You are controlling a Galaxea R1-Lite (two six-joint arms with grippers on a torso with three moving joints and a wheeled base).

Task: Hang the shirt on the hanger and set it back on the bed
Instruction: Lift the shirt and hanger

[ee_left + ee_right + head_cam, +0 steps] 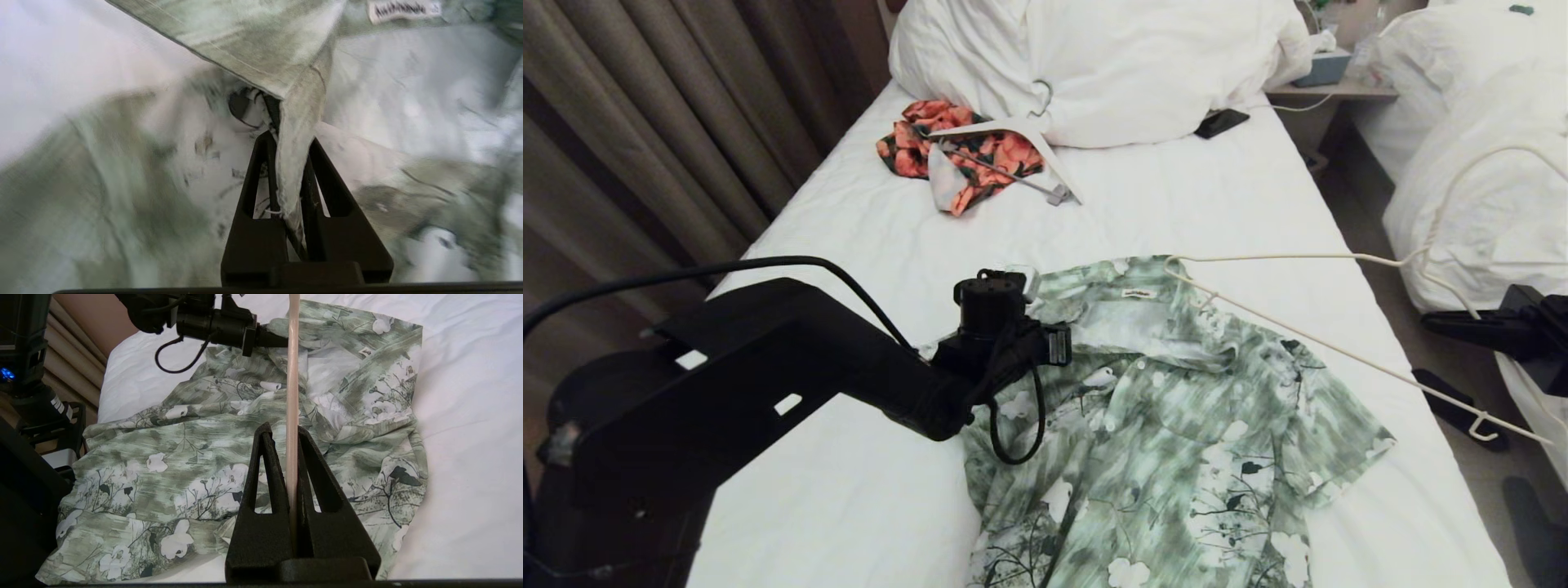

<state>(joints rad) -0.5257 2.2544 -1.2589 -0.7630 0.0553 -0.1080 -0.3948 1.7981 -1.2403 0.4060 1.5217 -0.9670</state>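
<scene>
The green and white floral shirt (1176,425) lies spread face up on the bed (866,245), collar toward the pillows. My left gripper (1039,314) is at the collar's left side, shut on a raised fold of the shirt's (261,45) edge, seen between the jaws of the left gripper (288,141). My right gripper (1503,327) hovers past the bed's right edge, shut on the thin cream hanger (1339,351). One corner of the hanger reaches over the collar and its hook hangs off the bed. In the right wrist view the hanger (292,375) runs out from the right gripper (282,430) above the shirt (196,457).
An orange floral garment with a thicker white hanger (980,151) lies near the pillows (1094,65), with a dark phone (1221,122) beside them. A second bed heaped with duvets (1478,180) stands close on the right. Curtains (645,122) hang on the left.
</scene>
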